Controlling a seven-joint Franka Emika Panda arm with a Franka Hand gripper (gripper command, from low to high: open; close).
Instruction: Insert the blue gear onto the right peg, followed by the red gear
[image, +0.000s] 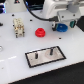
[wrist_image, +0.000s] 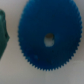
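Not much of the task is done yet, as far as the pics show. The blue gear (image: 61, 26) lies flat on the white desk (image: 15, 55), at the far side, right under the robot's fingers (image: 62, 22). In the wrist view the blue gear (wrist_image: 49, 39) fills most of the pic, w/ its centre hole plain to see, so the hand is right above it. The fingers look like they sit on both sides of the gear, but it's too blurry to say if they are spread or pinching it; I can't tell. The red gear (image: 40, 33) sits on the desk too, a bit off to the exterior view's left of the blue one, not touching it. The grey plate (image: 46, 55) is nearer the camera, well apart from both gears. The right peg (image: 50, 50) stands bare on it, nothing on it yet. So what's left: grab the blue gear, carry it over, drop it on the right peg, then do the same w/ the red gear. Both gears still need to go on.
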